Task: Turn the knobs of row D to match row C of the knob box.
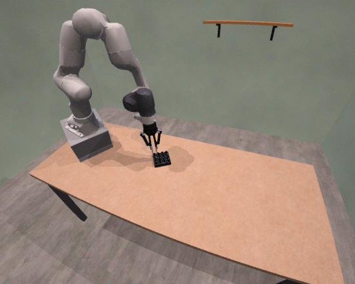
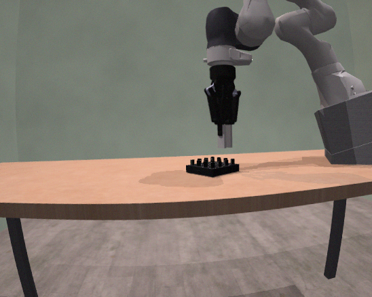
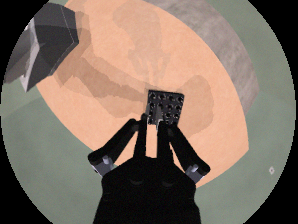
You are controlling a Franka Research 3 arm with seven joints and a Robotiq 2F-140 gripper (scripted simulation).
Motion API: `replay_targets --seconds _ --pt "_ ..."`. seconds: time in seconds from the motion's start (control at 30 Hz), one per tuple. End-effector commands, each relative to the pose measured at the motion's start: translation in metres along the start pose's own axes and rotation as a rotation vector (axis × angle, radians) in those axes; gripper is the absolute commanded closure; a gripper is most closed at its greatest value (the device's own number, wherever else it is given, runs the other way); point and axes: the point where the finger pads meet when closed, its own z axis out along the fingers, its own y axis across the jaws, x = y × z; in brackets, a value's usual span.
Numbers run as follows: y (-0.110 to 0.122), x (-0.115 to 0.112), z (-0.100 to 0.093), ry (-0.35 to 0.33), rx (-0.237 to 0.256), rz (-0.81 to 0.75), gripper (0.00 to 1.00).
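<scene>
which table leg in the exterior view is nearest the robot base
The right table leg: it stands under the end of the table where the grey robot base sits. The left leg is at the far opposite end.

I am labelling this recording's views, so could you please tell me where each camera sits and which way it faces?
Top: high above the table's far end, looking down at the knob box; the whole arm and its base show.
Exterior: low at table height, looking level at the knob box; the forearm and the claw show, clear above the knobs.
Wrist: on the hand, looking down past the claw, which holds nothing.
All three share the knob box and claw.
</scene>
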Motion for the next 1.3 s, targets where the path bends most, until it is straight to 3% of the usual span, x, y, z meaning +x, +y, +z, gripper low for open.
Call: replay_targets --seconds 0.0,0.2,0.27,1.27 --pt "-0.003 0.0 0.001 0.003 0.006 0.007 0.88" --pt "-0.004 0.004 0.002 0.012 0.011 -0.109 0.88" --pt "-0.006 0.007 0.003 0.021 0.014 -0.21 0.88" --pt "-0.01 0.019 0.006 0.065 0.01 -0.792 0.88"
